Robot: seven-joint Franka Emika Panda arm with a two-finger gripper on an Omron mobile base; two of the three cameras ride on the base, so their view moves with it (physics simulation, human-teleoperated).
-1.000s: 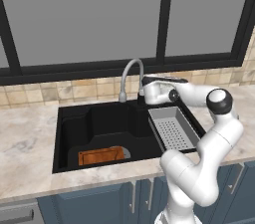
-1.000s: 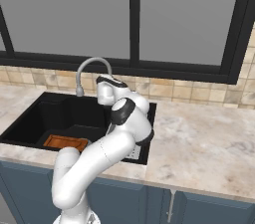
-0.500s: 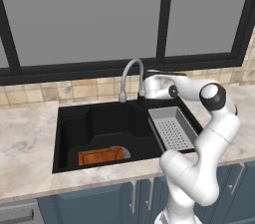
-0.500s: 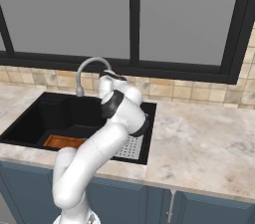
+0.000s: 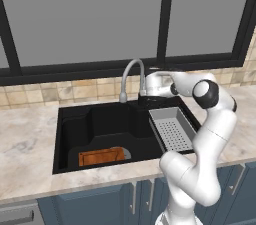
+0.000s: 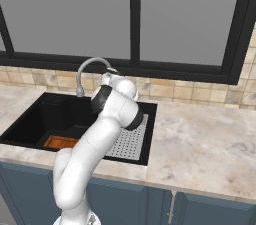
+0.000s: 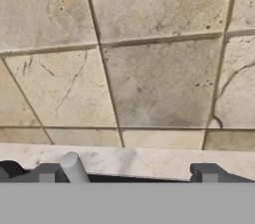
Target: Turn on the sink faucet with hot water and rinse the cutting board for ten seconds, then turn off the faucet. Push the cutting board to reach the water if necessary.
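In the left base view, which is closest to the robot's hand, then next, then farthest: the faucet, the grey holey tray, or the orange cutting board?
From the gripper:
1. Sink faucet, right beside it at the sink's back edge.
2. Grey perforated tray, just in front, on the sink's right side.
3. Cutting board, far off in the basin's front left.

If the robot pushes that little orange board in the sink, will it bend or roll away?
Probably neither. The cutting board looks like a flat wooden slab, so it should stay stiff. It lies flat on the floor of the sink, so it would likely slide, not roll or tip. No water is running, so it may not be slippery yet.
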